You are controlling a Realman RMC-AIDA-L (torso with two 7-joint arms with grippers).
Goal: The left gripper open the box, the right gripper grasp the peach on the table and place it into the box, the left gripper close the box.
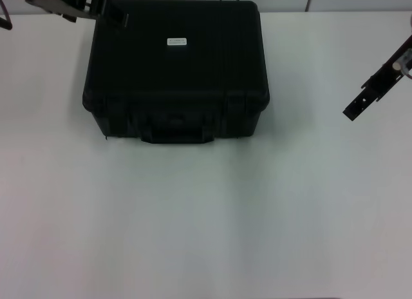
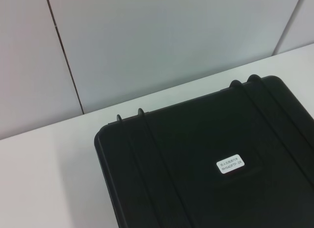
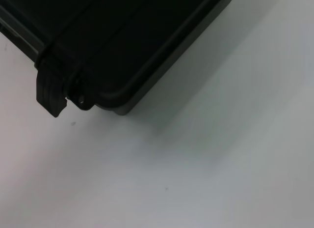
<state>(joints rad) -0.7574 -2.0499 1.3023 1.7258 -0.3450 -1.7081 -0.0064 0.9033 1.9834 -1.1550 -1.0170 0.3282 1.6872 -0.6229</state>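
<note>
The box [image 1: 177,67] is a black hard case with its lid down, standing at the back of the white table [image 1: 206,221]; a white label [image 1: 176,41] sits on the lid. The left wrist view shows the lid [image 2: 206,169] from above, and the right wrist view shows one lower corner of the box [image 3: 122,36] with a latch [image 3: 51,93]. My left gripper [image 1: 103,9] hovers at the box's back left corner. Off to the right of the box, my right gripper [image 1: 355,109] hangs above the table, apart from it. The peach is out of view.
A pale panelled wall [image 2: 171,46] rises just behind the table's far edge. Bare white tabletop [image 3: 221,164] spreads in front of the box and to both sides. The box's handle [image 1: 177,135] faces me.
</note>
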